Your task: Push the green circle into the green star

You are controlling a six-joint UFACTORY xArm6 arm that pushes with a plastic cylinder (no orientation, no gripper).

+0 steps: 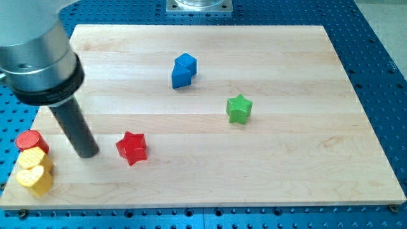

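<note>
My tip (87,154) rests on the wooden worktop (286,172) at the view's lower left. The arm ends in a plain rod with no claw, and it holds nothing. The green star (239,108) lies well apart, toward the view's right and higher. No green circle can be made out. The red star (131,147) sits just right of my tip. A red cylinder (28,140), a yellow block (32,158) and a yellow heart (35,179) cluster to its left. A blue block (184,70) lies toward the view's top.
</note>
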